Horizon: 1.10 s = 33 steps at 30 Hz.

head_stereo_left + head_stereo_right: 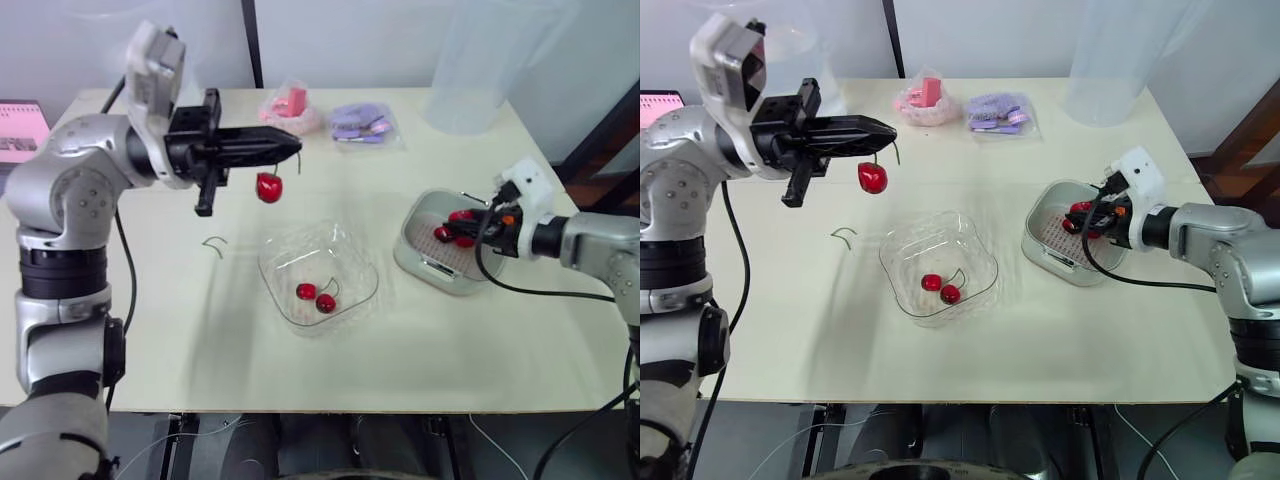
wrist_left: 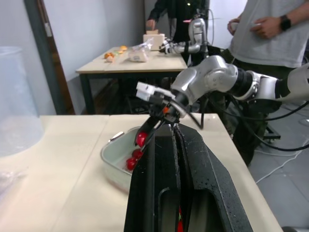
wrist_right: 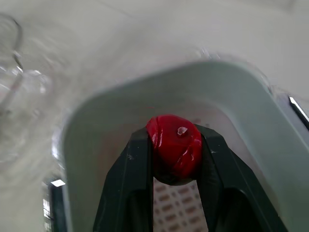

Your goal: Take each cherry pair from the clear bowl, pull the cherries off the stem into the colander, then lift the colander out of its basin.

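Black fingers of the left gripper (image 1: 288, 148) are pressing fully together on a thin stem (image 1: 896, 151). One hanging cherry (image 1: 268, 187) is dangling just beneath the tips, in the air over the table (image 1: 200, 360), off the far left corner of the clear bowl (image 1: 352, 252). Across the table, the right gripper (image 3: 174, 135) is clamping a single cherry (image 3: 173, 151), its jaws parted only by the fruit's width. It is holding the fruit over the perforated floor of the colander (image 3: 166, 205), which is sitting inside its basin (image 1: 408, 256) near the table's right edge.

Counting outward, two loose cherries (image 1: 443, 234) are lying in the colander beneath the right gripper. One cherry pair (image 1: 315, 297), two fruits on a shared stem, is resting in the clear bowl at mid-table. One bare stem (image 1: 213, 243) is lying on the table just left of the bowl. Along the far edge, one pink packet (image 1: 290, 105) and one purple packet (image 1: 360, 125) are sitting side by side, and a tall clear tub (image 1: 480, 70) is standing at the far right corner.

From the right wrist, the pale stem scar on the single cherry is showing, with a pad touching each flank. From the left wrist, a person (image 2: 270, 34) is standing beyond the table.
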Available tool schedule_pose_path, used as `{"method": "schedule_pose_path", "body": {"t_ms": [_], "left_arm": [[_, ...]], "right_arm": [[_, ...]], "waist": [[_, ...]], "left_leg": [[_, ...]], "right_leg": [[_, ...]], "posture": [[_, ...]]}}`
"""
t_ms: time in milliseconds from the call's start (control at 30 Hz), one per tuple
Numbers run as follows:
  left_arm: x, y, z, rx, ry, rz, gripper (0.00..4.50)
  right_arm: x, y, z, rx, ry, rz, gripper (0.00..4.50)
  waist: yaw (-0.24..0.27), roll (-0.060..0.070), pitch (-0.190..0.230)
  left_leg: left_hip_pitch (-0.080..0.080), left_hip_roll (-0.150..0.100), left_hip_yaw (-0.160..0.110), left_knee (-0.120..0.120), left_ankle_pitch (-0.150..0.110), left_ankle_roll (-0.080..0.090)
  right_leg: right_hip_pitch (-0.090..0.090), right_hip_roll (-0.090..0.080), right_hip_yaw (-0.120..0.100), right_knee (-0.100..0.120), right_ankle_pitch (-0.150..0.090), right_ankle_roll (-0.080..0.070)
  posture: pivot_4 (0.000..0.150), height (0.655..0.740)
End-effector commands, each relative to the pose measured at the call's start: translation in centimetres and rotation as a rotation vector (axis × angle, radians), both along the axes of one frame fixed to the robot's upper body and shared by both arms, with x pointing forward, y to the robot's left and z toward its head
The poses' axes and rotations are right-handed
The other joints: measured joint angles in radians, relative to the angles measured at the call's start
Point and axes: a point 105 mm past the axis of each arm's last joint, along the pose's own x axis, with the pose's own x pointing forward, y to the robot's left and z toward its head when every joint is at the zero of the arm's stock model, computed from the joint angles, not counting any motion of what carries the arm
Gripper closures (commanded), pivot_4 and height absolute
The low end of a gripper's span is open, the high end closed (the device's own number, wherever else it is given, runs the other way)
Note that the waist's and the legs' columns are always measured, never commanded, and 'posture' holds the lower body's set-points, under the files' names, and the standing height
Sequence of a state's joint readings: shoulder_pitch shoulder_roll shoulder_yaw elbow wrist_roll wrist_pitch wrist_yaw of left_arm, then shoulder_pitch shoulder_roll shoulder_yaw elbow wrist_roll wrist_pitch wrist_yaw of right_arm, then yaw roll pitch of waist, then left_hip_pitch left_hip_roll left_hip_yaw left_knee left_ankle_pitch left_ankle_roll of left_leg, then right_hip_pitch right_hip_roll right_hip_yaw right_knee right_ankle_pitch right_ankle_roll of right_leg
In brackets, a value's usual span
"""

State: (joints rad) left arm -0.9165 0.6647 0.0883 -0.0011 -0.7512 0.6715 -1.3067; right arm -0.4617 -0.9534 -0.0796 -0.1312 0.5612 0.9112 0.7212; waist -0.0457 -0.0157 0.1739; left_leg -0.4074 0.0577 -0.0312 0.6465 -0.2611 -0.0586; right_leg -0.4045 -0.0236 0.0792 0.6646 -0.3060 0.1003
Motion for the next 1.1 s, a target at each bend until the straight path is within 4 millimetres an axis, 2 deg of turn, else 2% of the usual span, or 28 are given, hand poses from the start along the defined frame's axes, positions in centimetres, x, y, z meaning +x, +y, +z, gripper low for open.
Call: {"method": "schedule_pose_path", "body": {"t_ms": [33, 100, 133, 200, 300, 367, 533, 600, 667, 867, 1100], "left_arm": [[-0.4, 0.1, 0.6, 0.004, -0.049, -0.001, 4.50], [-0.4, 0.1, 0.6, 0.005, -0.050, -0.001, 4.50], [-0.4, 0.1, 0.6, 0.005, -0.050, -0.002, 4.50], [-0.5, 0.0, 0.7, 0.005, -0.049, -0.006, 4.50], [-0.7, 0.0, 0.8, 0.001, -0.046, -0.014, 4.50], [-0.8, -0.1, 0.9, -0.001, -0.045, -0.024, 4.50], [-0.9, -0.4, 1.1, -0.005, -0.041, -0.042, 4.50], [-1.1, -0.6, 1.2, -0.011, -0.040, -0.053, 4.50], [-1.2, -0.6, 1.3, -0.014, -0.040, -0.057, 4.50], [-1.3, -0.6, 1.3, -0.015, -0.041, -0.056, 4.50], [-1.2, -0.5, 1.3, -0.012, -0.042, -0.047, 4.50]], "right_arm": [[-0.2, 0.0, 0.9, -0.021, -0.049, 0.028, 1.33], [-0.4, 0.0, 1.0, -0.024, -0.052, 0.038, 0.33], [-0.4, -0.1, 1.2, -0.025, -0.056, 0.039, 0.03], [-0.7, 0.3, 2.2, -0.024, -0.075, 0.070, 0.03], [-1.4, 2.4, 4.0, 0.019, -0.109, 0.169, 0.03], [-2.2, 5.6, 5.5, 0.077, -0.128, 0.291, 0.03], [-3.7, 12.0, 8.0, 0.205, -0.148, 0.526, 0.03], [-3.8, 15.0, 9.3, 0.318, -0.141, 0.610, 0.03], [-4.0, 16.9, 9.6, 0.360, -0.131, 0.657, 0.03], [-4.6, 20.4, 9.6, 0.420, -0.104, 0.737, 0.03], [-4.8, 21.8, 10.0, 0.466, -0.096, 0.769, 0.03]], "waist": [[0.002, 0.000, 0.000], [0.003, 0.000, 0.000], [0.004, 0.000, 0.000], [0.004, 0.000, 0.000], [0.004, 0.000, 0.000], [-0.001, 0.000, 0.000], [0.002, 0.000, 0.000], [0.002, 0.000, 0.000], [0.002, 0.000, 0.000], [0.010, 0.000, 0.000], [0.003, 0.000, 0.000]], "left_leg": [[0.000, 0.000, 0.000, 0.000, 0.000, 0.000], [0.000, 0.000, 0.000, 0.000, 0.000, 0.000], [0.000, 0.000, 0.000, 0.001, 0.000, 0.000], [0.000, 0.000, 0.000, 0.001, 0.000, 0.000], [0.000, 0.000, 0.000, 0.000, 0.000, 0.000], [0.000, 0.000, 0.000, 0.000, 0.000, 0.000], [0.001, 0.003, -0.001, 0.001, 0.000, 0.000], [0.001, 0.003, -0.001, 0.001, 0.000, 0.000], [0.001, 0.004, -0.001, 0.001, 0.000, 0.000], [-0.001, 0.004, -0.001, 0.001, 0.000, 0.000], [0.000, 0.004, -0.001, 0.001, 0.000, 0.000]], "right_leg": [[0.000, 0.000, 0.000, 0.000, 0.000, 0.000], [0.000, 0.000, 0.000, 0.000, 0.000, 0.000], [0.000, 0.000, 0.000, 0.000, 0.000, 0.000], [0.001, 0.000, 0.000, 0.000, 0.000, 0.000], [0.001, 0.000, 0.000, 0.000, 0.000, 0.000], [0.001, 0.000, 0.000, 0.000, 0.000, 0.000], [0.001, 0.003, 0.000, 0.000, 0.000, 0.000], [0.001, 0.004, 0.000, 0.001, 0.000, -0.001], [0.001, 0.004, 0.000, 0.001, 0.001, -0.001], [0.000, 0.004, -0.001, 0.000, 0.000, -0.001], [0.000, 0.004, -0.001, 0.002, 0.001, -0.002]], "posture": [[0.150, 0.7367], [0.150, 0.7367], [0.150, 0.7367], [0.150, 0.7367], [0.150, 0.7367], [0.150, 0.7367], [0.150, 0.7367], [0.150, 0.7367], [0.150, 0.7367], [0.150, 0.7367], [0.150, 0.7367]]}}
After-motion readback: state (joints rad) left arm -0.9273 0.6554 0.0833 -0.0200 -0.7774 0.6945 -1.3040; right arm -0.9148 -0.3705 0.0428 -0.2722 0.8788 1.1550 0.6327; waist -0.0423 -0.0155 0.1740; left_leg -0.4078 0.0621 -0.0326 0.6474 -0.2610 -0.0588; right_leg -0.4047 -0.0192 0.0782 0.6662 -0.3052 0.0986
